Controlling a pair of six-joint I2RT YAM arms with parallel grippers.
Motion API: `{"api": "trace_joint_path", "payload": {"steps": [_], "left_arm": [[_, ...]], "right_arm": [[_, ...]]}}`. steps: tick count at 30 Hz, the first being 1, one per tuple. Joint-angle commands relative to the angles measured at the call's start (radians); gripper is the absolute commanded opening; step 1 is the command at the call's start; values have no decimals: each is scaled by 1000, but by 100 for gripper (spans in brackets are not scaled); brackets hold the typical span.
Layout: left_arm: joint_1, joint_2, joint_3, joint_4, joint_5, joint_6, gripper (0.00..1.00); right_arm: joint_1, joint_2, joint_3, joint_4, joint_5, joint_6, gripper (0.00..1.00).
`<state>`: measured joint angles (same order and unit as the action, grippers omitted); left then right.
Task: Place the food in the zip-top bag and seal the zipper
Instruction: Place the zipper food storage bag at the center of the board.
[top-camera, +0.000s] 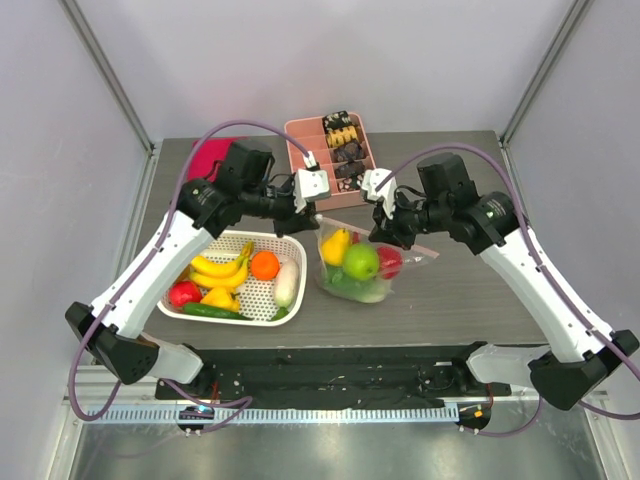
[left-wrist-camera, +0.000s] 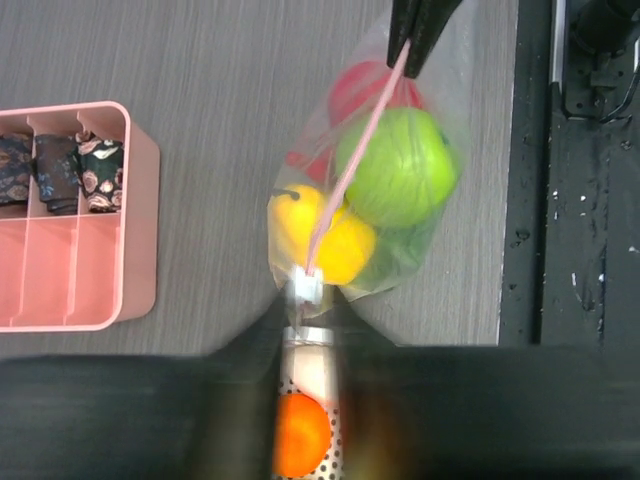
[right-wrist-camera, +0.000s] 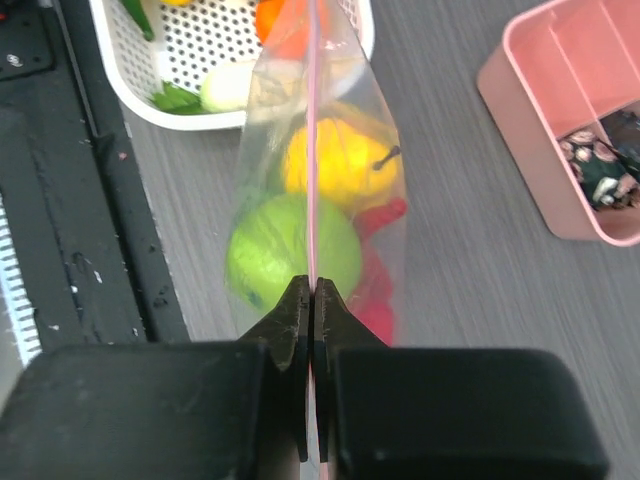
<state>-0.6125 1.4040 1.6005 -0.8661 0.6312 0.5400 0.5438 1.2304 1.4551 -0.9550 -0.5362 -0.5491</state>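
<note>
Zip-top bag (top-camera: 352, 285) sits mid-table (top-camera: 470, 300), held up by its top edge btwn both arms, bottom resting on the wood. Inside: green apple (left-wrist-camera: 395, 165), yellow fruit (left-wrist-camera: 320, 235), red fruit (left-wrist-camera: 365, 90), plus sth leafy green low down.

Zipper (left-wrist-camera: 355, 165) is stretched in a straight pink line btwn the two grippers. Left gripper (left-wrist-camera: 305, 325) is blurred in its own cam, but its fingers look pinched together at the end with the white slider (left-wrist-camera: 305, 290). Right gripper (right-wrist-camera: 312, 300) is clamped tight partway along the zipper, strip running out from btwn its pads.

Around it: white perforated basket (top-camera: 256, 296) just left of the bag, nearly touching, holding the orange (top-camera: 264, 265), bananas (top-camera: 220, 268) and other produce. Pink compartment tray (left-wrist-camera: 143, 220) w/ rolled patterned cloth pieces lies behind the bag, near but apart. Red cloth (top-camera: 208, 158) at far left corner, partly hidden by the left arm. Both forearms hang over the bag's far side; the near side is open to the table edge.
</note>
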Motion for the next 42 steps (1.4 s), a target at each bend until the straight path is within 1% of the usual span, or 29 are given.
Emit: {"api": "trace_joint_path", "payload": {"steps": [1, 2, 3, 4, 6, 8, 9, 12, 13, 14, 15, 16, 18, 19, 21, 22, 23, 24, 25, 26, 29, 30, 31, 32, 33, 36, 38, 40, 42], "left_arm": [[-3, -37, 18, 32, 18, -58, 50], [-3, -48, 10, 33, 9, -84, 59], [-1, -54, 4, 42, -1, -103, 66], [-1, -62, -2, 59, -10, -116, 80], [3, -79, -11, 70, -24, -146, 93], [10, -88, -16, 87, -33, -172, 96], [13, -92, -19, 91, -37, -195, 100], [29, -100, -27, 105, -30, -222, 100], [30, -103, -30, 105, -27, -224, 100], [31, -103, -33, 107, -25, -224, 100], [31, -109, -40, 110, -27, -227, 100], [31, -111, -46, 111, -22, -224, 100], [31, -114, -53, 114, -24, -224, 100], [31, -115, -59, 118, -27, -221, 100], [33, -115, -65, 121, -27, -221, 100], [34, -120, -71, 125, -30, -222, 100], [36, -120, -79, 131, -27, -221, 100], [39, -123, -86, 134, -27, -218, 100], [40, -123, -93, 141, -30, -216, 100], [42, -119, -102, 148, -33, -213, 100], [48, -111, -112, 157, -33, -204, 100], [48, -109, -114, 160, -37, -201, 100], [49, -109, -117, 164, -44, -202, 100], [51, -109, -120, 165, -48, -198, 100], [53, -111, -122, 165, -63, -195, 100], [66, -122, -140, 170, -80, -184, 100], [76, -126, -154, 180, -91, -181, 100], [82, -126, -160, 180, -94, -181, 100], [89, -126, -165, 179, -91, -183, 100]], "right_arm": [[2, -58, 68, -17, 119, -31, 1], [1, -65, 76, -28, 151, -37, 1], [-1, -69, 99, -42, 166, -51, 1], [-4, -74, 114, -77, 182, -55, 1], [-24, -72, 160, -112, 226, -74, 1], [-47, -65, 180, -146, 255, -97, 1], [-74, -65, 191, -157, 281, -132, 1], [-158, -59, 183, -175, 312, -213, 1], [-186, -49, 180, -180, 314, -294, 2], [-220, -27, 179, -182, 312, -328, 1], [-314, -7, 186, -183, 289, -368, 1], [-358, 18, 197, -183, 271, -421, 1], [-488, 105, 250, -180, 224, -478, 1], [-525, 136, 273, -177, 211, -527, 1], [-588, 234, 361, -142, 182, -554, 1], [-640, 274, 396, -131, 150, -561, 1], [-656, 309, 472, -125, 133, -587, 1], [-671, 384, 510, -95, 125, -600, 1], [-689, 421, 546, -81, 113, -612, 1], [-697, 460, 620, -64, 105, -629, 1], [-706, 619, 753, 45, 107, -666, 1], [-706, 653, 780, 117, 116, -676, 1], [-706, 716, 807, 152, 113, -680, 2], [-705, 744, 850, 197, 120, -678, 1], [-705, 768, 869, 284, 125, -680, 1], [-705, 866, 951, 418, 139, -670, 2], [-703, 896, 959, 458, 137, -651, 1], [-688, 882, 920, 483, 145, -638, 1], [-676, 812, 785, 519, 147, -623, 1]]}}
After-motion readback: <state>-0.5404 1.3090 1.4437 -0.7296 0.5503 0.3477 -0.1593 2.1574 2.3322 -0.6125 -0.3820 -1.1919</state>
